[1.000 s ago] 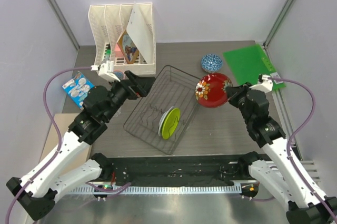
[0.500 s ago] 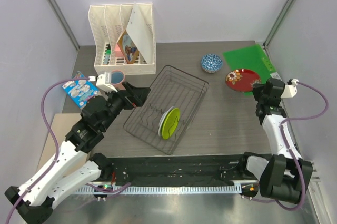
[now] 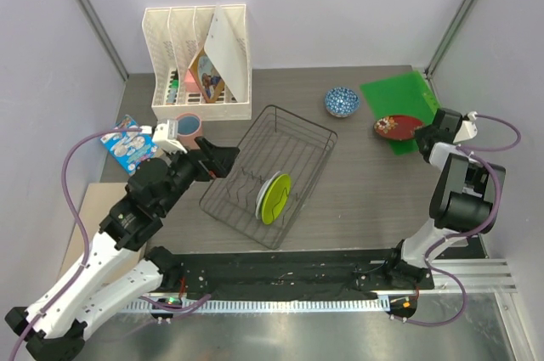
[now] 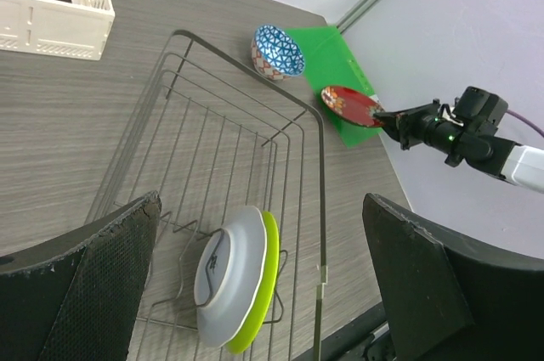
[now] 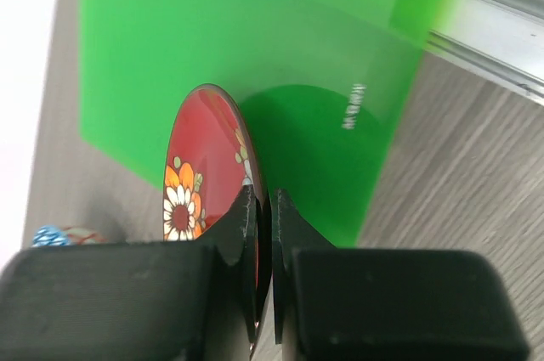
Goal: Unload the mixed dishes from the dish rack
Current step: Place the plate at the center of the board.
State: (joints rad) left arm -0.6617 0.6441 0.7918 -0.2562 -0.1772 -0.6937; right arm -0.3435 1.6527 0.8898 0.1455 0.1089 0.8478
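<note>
Right gripper first: risk of releasing with the red patterned plate tilted on edge over the green mat underneath, so rolling or clattering off. Clamped almost shut on the plate's rim. Left gripper spread wide, empty, over the dish rack.

Pale lilac walls; grey wood-grain tbl; metal corner posts

Your top view looks down from behind. All three share the red plate: far from left wrist, close from right.
</note>
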